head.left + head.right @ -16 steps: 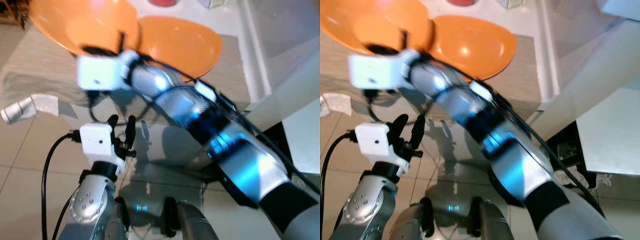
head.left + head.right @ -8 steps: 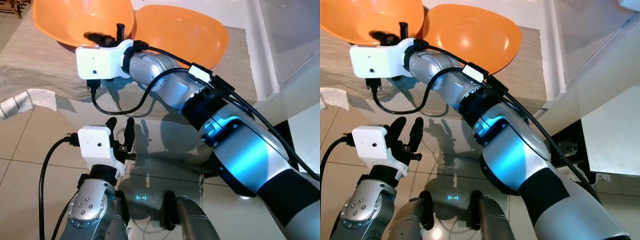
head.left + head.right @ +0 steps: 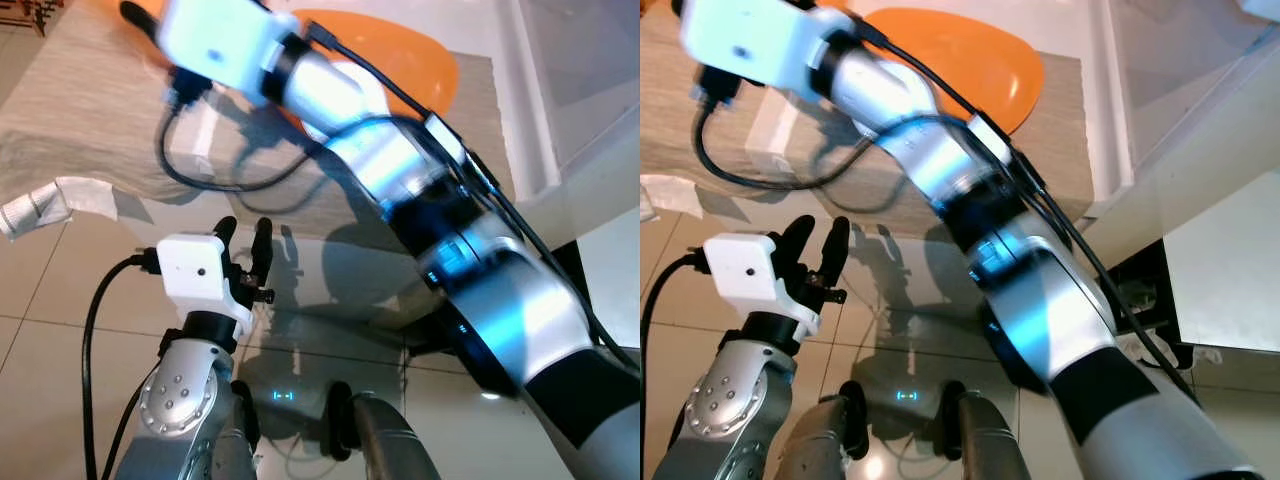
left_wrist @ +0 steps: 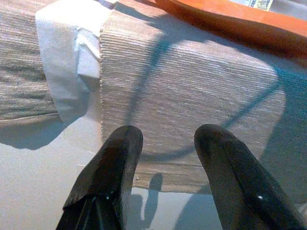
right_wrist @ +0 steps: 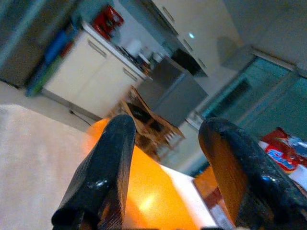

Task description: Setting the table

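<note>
One orange bowl (image 3: 405, 60) rests on the woven grey mat (image 3: 90, 110) at the table's far side. My right arm reaches over the mat toward the far left, its white wrist box (image 3: 215, 35) blurred. In the right wrist view my right gripper (image 5: 165, 124) has its fingers wide apart, and the glossy surface of a second orange bowl (image 5: 144, 196) shows low between them. Whether that bowl touches a finger cannot be made out. Below the table edge my left gripper (image 3: 243, 230) stands open and holds nothing.
A crumpled white paper (image 3: 60, 195) hangs off the mat's near left edge. White furniture (image 3: 565, 90) stands close on the right. Tiled floor (image 3: 40, 330) and my own legs lie below.
My right arm swung up and farther left. The orange bowl that lay under it is gone from that spot, leaving bare mat. The left gripper barely moved.
</note>
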Robot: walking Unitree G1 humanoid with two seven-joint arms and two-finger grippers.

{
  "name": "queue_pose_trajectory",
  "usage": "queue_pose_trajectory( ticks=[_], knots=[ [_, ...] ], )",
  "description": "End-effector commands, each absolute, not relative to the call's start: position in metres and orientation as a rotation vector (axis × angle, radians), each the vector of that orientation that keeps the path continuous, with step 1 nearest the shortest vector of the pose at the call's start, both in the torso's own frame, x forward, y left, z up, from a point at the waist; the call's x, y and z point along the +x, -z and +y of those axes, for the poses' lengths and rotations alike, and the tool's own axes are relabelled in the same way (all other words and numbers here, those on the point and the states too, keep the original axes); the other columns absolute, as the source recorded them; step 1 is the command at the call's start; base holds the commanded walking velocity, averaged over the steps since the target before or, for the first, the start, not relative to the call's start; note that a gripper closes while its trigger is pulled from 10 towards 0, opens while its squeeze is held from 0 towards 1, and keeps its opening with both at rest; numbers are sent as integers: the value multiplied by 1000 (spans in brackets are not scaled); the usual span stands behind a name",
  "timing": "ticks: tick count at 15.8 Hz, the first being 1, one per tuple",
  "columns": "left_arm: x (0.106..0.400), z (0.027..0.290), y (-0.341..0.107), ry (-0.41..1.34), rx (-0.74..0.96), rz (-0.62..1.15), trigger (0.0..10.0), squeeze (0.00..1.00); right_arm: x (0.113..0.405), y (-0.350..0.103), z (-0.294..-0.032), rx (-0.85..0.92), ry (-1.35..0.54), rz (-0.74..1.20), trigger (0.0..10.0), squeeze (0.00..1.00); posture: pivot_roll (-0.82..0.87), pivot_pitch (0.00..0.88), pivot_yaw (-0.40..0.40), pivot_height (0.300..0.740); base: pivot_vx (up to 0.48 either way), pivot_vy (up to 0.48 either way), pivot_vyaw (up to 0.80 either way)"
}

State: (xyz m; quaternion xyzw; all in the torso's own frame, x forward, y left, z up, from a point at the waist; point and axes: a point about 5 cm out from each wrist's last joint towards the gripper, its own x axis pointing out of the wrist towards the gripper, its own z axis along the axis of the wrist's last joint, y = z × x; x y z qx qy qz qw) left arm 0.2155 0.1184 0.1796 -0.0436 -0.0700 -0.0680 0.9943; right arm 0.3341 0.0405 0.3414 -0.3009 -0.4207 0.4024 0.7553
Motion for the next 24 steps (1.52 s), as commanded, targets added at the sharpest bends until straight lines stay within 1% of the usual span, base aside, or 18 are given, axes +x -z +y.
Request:
queue_pose_trajectory(
  ticks=[1, 3, 5, 7, 8, 9, 10, 11, 12, 13, 14, 17, 19, 20, 21, 22, 24],
  knots=[
    [216, 117, -177, 154, -97, -131, 10000, 0, 328, -338, 32, -652, -933, -922, 10000, 973, -33, 274, -66, 740, 0, 0, 0],
    [218, 116, -177, 162, -98, -136, 10000, 0, 330, -319, 19, -702, -945, -865, 10000, 835, -35, 268, -62, 740, 0, 0, 0],
    [219, 116, -178, 165, -96, -140, 10000, 0, 333, -310, 7, -713, -922, -814, 10000, 824, -36, 263, -59, 740, 0, 0, 0],
    [220, 117, -178, 167, -93, -143, 10000, 0, 336, -308, -9, -584, -862, -753, 10000, 761, -33, 262, -56, 740, 0, 0, 0],
    [220, 118, -178, 167, -93, -145, 10000, 0, 335, -310, -17, -489, -846, -729, 10000, 620, -35, 263, -53, 740, 0, 0, 0],
    [221, 118, -178, 167, -93, -146, 10000, 0, 336, -312, -23, -401, -825, -710, 10000, 557, -35, 263, -53, 740, 0, 0, 0],
    [221, 118, -178, 168, -92, -146, 10000, 0, 338, -313, -37, -254, -775, -662, 10000, 486, -37, 265, -53, 740, 0, 0, 0],
    [221, 118, -178, 169, -92, -145, 10000, 0, 348, -306, -60, -114, -648, -548, 10000, 431, -41, 266, -52, 740, 0, 0, 0],
    [221, 119, -178, 169, -91, -144, 10000, 0, 351, -299, -74, -68, -569, -490, 10000, 447, -45, 267, -52, 740, 0, 0, 0],
    [220, 120, -177, 172, -90, -142, 10000, 0, 353, -284, -94, -17, -450, -413, 10000, 1000, -53, 269, -51, 740, 0, 0, 0],
    [221, 120, -177, 177, -88, -141, 10000, 0, 350, -271, -109, 15, -358, -353, 10000, 1000, -56, 268, -51, 740, 0, 0, 0],
    [222, 120, -178, 191, -90, -149, 10000, 0, 340, -261, -120, 128, -252, -267, 10000, 1000, -67, 267, -47, 740, 0, 0, 0],
    [221, 117, -180, 230, -92, -161, 10000, 0, 335, -256, -127, 246, -163, -190, 10000, 1000, -72, 267, -44, 740, 0, 0, 0],
    [221, 116, -181, 241, -89, -164, 10000, 0, 335, -255, -128, 262, -151, -173, 10000, 969, -73, 267, -43, 740, 0, 0, 0],
    [222, 116, -182, 256, -90, -169, 10000, 0, 334, -250, -128, 316, -145, -126, 10000, 0, -74, 266, -43, 740, 0, 0, 0],
    [222, 116, -183, 265, -93, -175, 10000, 0, 334, -242, -127, 391, -109, -51, 10000, 0, -73, 266, -43, 740, 0, 0, 0],
    [222, 115, -184, 272, -96, -181, 10000, 0, 335, -238, -129, 423, -61, 3, 10000, 0, -72, 266, -42, 740, 0, 0, 0]
  ],
)
